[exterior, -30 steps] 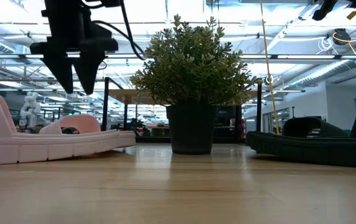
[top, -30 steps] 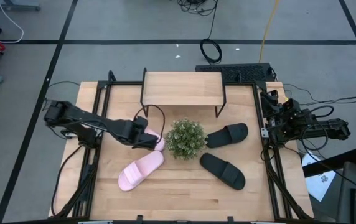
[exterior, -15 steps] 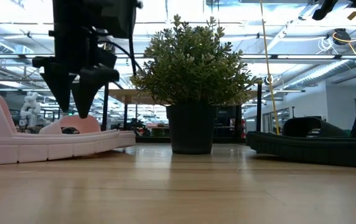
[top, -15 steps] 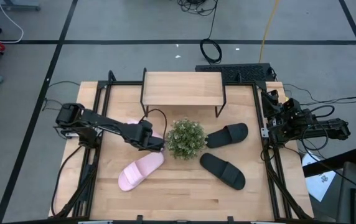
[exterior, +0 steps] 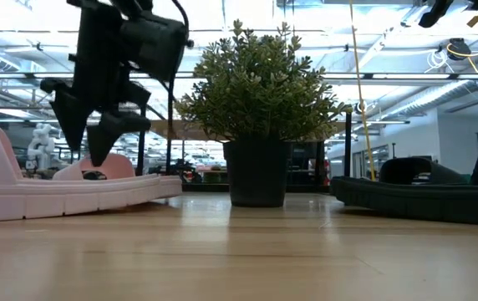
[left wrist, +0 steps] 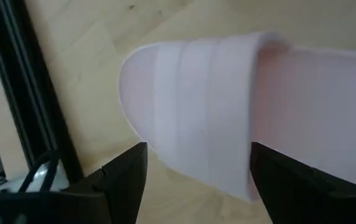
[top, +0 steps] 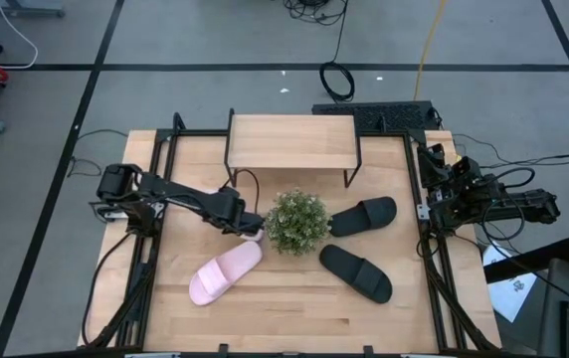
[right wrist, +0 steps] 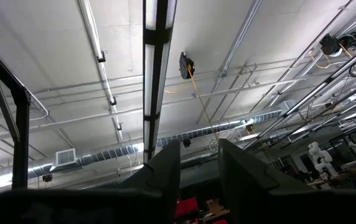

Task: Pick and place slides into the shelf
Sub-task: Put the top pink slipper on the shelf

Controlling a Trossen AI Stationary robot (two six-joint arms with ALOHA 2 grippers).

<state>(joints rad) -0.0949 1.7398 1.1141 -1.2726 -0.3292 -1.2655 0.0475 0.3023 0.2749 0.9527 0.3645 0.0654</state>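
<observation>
— Left tool [top: 248,225]: where is it, and how do its fingers stand?
— Fingers spread apart, poised over a pale pink slide [left wrist: 240,112] just left of the potted plant [top: 296,221].
— And the other slides?
— Second pink slide [top: 225,271] lies nearer the counter's [top: 284,308] front; two black slides [top: 364,215] right of the plant. The shelf [top: 291,141] stands behind.
— Right tool [right wrist: 196,168]?
— Parked off the counter's right edge, fingers a little apart, gripping nothing.

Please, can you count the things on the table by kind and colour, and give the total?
Pink slides: 2, one in the open, one under the left hand
Black slides: 2
Green plant: 1
Shelf: 1
Total: 6
</observation>
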